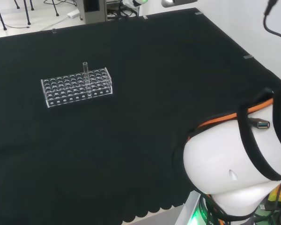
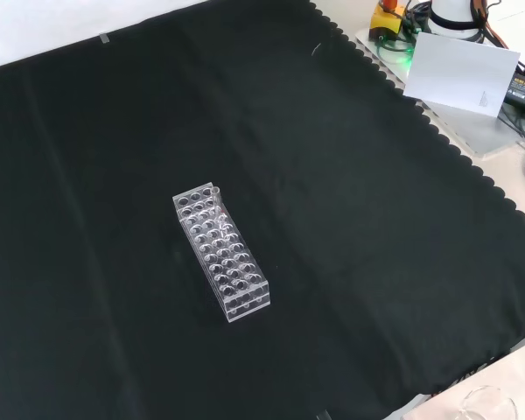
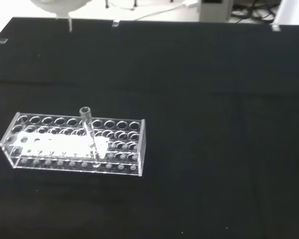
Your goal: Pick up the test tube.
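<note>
A clear test tube [image 1: 85,73] stands upright in a clear plastic rack [image 1: 77,87] on the black cloth, at the left in the head view. It sits in the rack's near row, right of the middle. The wrist view has the tube [image 3: 86,126] rising above the rack [image 3: 45,149], well ahead of the camera. A blurred white part of the hand [image 3: 60,5] lies at that picture's edge, far from the tube. In the front view the rack [image 2: 221,252] lies mid-cloth, and the tube is hard to make out there.
The arm's white link [image 1: 229,159] bulks at the head view's lower right. A white sheet [image 2: 462,74] and cables lie off the cloth at the front view's top right. A clear glass rim [image 2: 488,404] shows at its bottom right corner.
</note>
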